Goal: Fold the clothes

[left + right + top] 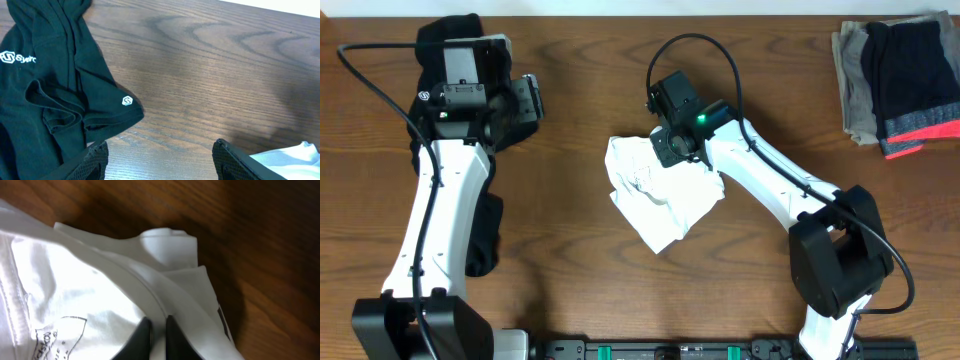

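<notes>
The white T-shirt (655,195) lies crumpled at the table's middle, part of its grey print showing. My right gripper (672,150) is at its upper right edge. In the right wrist view the two fingers (156,330) are pinched together on a fold of the white T-shirt (90,290). My left gripper (528,100) is open and empty at the far left, hovering over bare wood; its fingers (160,160) stand wide apart. A corner of the white shirt (290,157) shows at the lower right of the left wrist view.
A black garment (55,95) with a small white logo lies under and beside the left arm (485,235). A stack of folded grey, black and coral-striped garments (900,85) sits at the back right corner.
</notes>
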Controlling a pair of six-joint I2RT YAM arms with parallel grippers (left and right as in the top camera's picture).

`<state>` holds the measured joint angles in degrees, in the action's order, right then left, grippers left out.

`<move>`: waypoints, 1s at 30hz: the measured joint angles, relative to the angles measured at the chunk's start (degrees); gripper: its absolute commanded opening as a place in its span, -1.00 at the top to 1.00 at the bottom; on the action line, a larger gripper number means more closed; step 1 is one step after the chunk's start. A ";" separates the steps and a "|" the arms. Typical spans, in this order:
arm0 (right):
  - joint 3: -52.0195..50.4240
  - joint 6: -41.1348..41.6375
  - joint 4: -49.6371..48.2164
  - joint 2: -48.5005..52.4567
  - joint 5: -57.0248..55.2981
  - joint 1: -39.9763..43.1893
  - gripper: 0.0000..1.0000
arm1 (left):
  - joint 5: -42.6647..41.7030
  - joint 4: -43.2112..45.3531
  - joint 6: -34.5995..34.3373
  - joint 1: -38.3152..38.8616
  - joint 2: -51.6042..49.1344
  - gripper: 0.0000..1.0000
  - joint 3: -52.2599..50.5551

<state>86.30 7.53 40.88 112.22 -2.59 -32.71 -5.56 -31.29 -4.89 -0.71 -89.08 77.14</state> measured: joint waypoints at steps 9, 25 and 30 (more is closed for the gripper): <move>0.00 0.15 0.24 0.00 0.00 -0.04 0.98 | 0.00 -0.04 0.00 0.00 -0.09 -0.37 0.00; 0.24 0.09 11.67 -4.96 7.37 -13.62 0.97 | 1.49 0.76 0.00 0.00 -0.09 -0.37 0.00; -0.72 0.22 11.98 -4.94 8.44 -15.26 0.51 | 1.51 0.85 0.00 0.00 -0.09 -0.37 0.00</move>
<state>85.58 7.75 52.86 107.28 5.85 -47.97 -4.05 -30.44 -4.89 -0.71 -89.17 77.14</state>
